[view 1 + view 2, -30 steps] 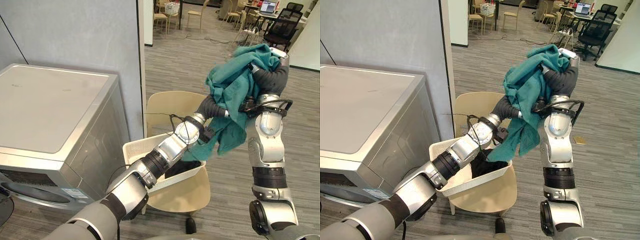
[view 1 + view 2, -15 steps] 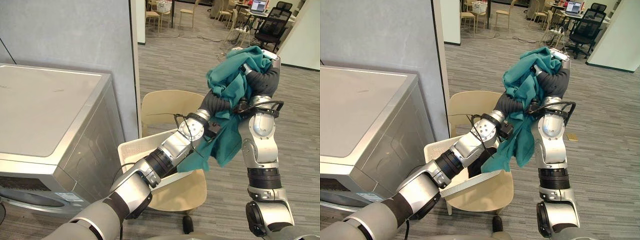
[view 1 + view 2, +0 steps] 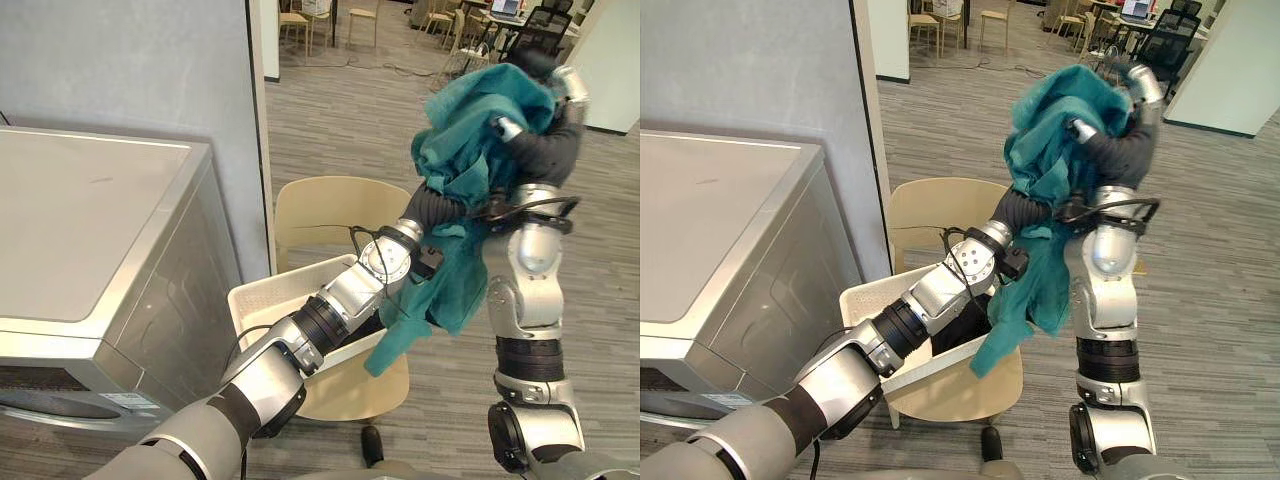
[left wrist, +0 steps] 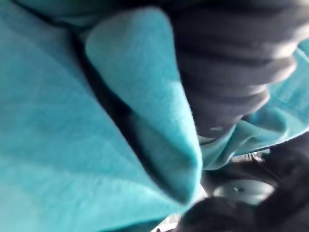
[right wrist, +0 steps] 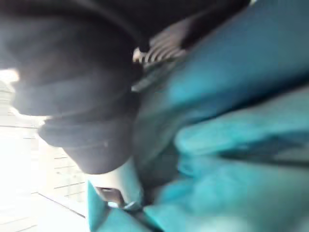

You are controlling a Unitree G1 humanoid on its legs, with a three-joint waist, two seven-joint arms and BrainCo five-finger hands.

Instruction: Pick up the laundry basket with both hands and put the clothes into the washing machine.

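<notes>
A teal cloth (image 3: 468, 150) hangs bunched in the air above the chair, its tail dangling to the seat's edge. My right hand (image 3: 568, 82) is raised at the top of the bundle. Its fingers are half open, bent over the top of the cloth. My left hand (image 3: 432, 208) reaches up from the basket side, and its fingers are buried in the cloth's middle. The cream laundry basket (image 3: 268, 298) sits on a beige chair (image 3: 325, 205) with dark clothes (image 3: 962, 325) inside. The silver washing machine (image 3: 95, 225) stands at the left.
A grey wall panel (image 3: 130, 70) rises behind the washing machine. Chairs and desks (image 3: 520, 20) stand far back across the wood-pattern floor (image 3: 340, 120).
The view has shifted. My right hand's fingers have half opened over the teal cloth and lifted higher. The cloth's tail now hangs lower, beside the chair seat.
</notes>
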